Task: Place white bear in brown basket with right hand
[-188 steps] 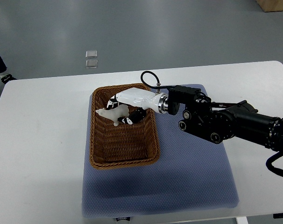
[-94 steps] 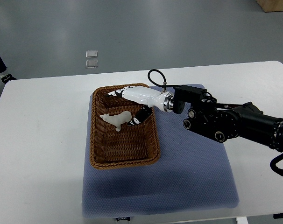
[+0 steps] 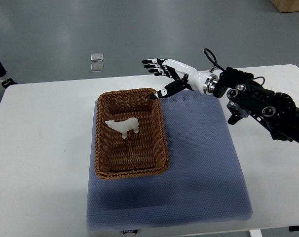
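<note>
1. Hovering above the far right corner of the basket (image 3: 130, 173), the right hand (image 3: 170, 74) has its fingers spread apart and holds nothing; the thumb tip hangs just over the rim.
2. The bear (image 3: 123, 126) lies inside the basket, in its far half, resting on the woven floor and well apart from the hand. By the look of it the placing is done and only the retreat is left.
3. Risk: the thumb is close to the rim, so a low or sideways pull of the arm could catch the weave and drag or tip the basket on the mat (image 3: 199, 187).
4. Risk: a jolt to the basket could roll the bear toward a wall, though the walls look high enough to keep it in.
5. Risk: the cable looped above the wrist could snag if the arm twists as it pulls away.
6. The bear is a small white figure, seen side-on, head toward the left wall, legs toward the near side. It looks hard and smooth, likely light; finer detail is too small to tell.
7. The left arm does not show.
</note>
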You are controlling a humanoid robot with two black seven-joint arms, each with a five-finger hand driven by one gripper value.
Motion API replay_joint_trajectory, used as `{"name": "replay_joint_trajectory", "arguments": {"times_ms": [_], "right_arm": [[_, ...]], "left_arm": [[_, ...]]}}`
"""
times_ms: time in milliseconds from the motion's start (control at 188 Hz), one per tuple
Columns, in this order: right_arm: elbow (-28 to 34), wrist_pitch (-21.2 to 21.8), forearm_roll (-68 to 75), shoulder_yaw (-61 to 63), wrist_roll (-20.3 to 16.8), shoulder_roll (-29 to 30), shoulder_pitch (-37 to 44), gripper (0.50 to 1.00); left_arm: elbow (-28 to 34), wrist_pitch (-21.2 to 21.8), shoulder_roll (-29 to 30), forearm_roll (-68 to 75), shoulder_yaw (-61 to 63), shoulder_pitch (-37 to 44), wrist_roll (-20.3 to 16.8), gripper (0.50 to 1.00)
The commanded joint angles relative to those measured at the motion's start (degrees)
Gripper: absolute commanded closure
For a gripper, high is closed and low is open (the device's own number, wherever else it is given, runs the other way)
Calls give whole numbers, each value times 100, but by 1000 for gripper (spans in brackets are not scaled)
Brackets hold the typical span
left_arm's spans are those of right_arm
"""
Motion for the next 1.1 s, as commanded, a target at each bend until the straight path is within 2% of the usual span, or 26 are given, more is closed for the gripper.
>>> {"name": "replay_joint_trajectory", "arguments": {"times_ms": [0,319,473,696,1095], "right_arm": [[-84,191,789,243,-201,-201,-265,574],[-313,305,2116,348,-297,-237,-969,572],[-321,314,3064,357,-684,-228,-1039,572],[-321,349,4409,357,-807,-175,-1039,572],[-313,332,4612,656,-737,-149,-1101,572]], "left_arm": [[-6,6,0,0,7,1,2,500],[-24,-3,0,0,16,-26,2,500],[-24,-3,0,0,16,-26,2,500],[-42,-3,0,0,7,-26,2,500],[-15,-3,0,0,7,-17,2,500]]}}
